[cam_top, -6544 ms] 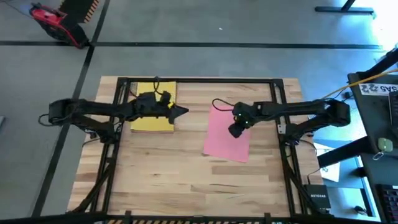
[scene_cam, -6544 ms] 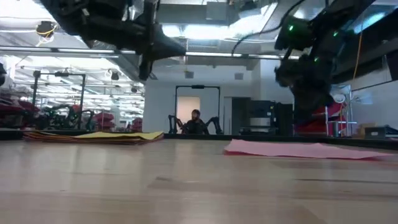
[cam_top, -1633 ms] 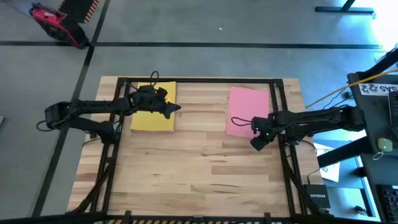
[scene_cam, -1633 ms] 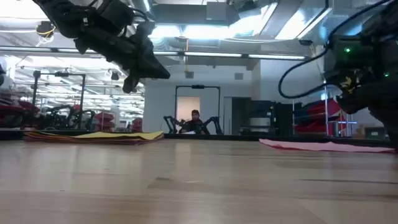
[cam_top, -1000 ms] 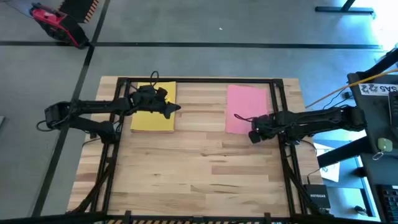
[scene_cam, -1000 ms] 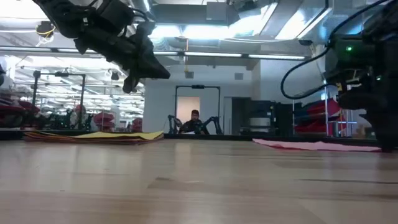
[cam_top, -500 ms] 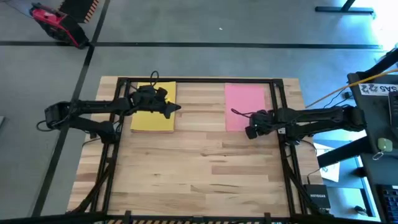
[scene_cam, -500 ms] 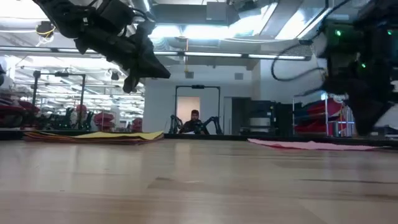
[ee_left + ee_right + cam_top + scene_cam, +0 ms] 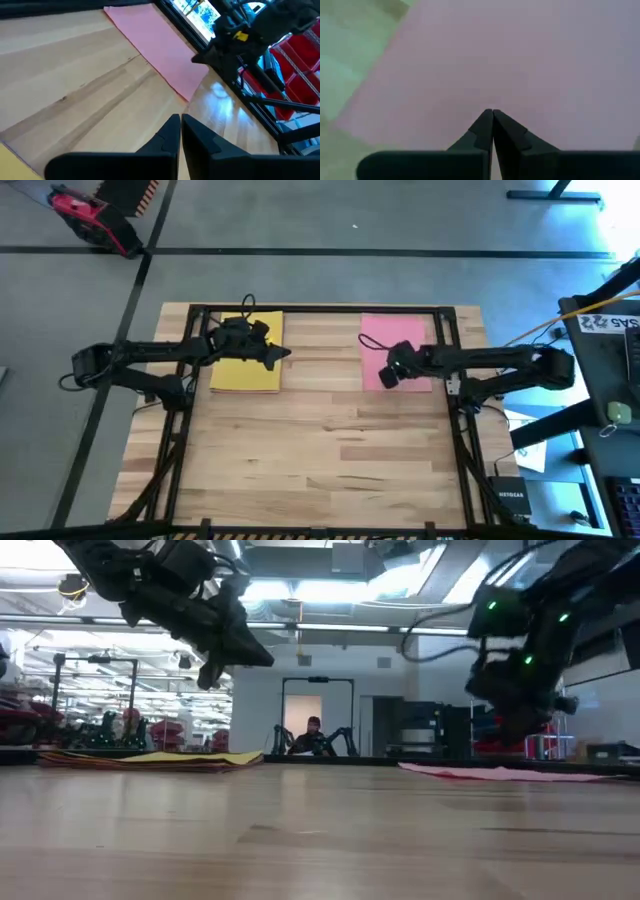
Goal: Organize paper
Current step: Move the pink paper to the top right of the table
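A pink sheet of paper [image 9: 402, 338] lies flat at the table's far right, square to its edges. It also shows as the pink sheet [image 9: 500, 773] in the low view. My right gripper [image 9: 384, 377] is shut and stands over the sheet's near left part [image 9: 520, 60]. The low view shows a gap between my right gripper [image 9: 520, 738] and the paper. A stack of paper with a yellow sheet [image 9: 245, 365] on top lies flat at the far left. My left gripper [image 9: 290, 356] is shut and hangs above the stack's right edge, well off the table.
Dark frame rails [image 9: 320, 308] run along the table's far edge and down both sides. Bare wood [image 9: 320, 450] fills the near half and the strip between the two papers. A person [image 9: 313, 732] sits far beyond the table.
The pink sheet has turned a little, so it lies square to the table's edges. My right gripper has left the sheet's near edge, moved toward the far left over the sheet, and risen off it, still shut.
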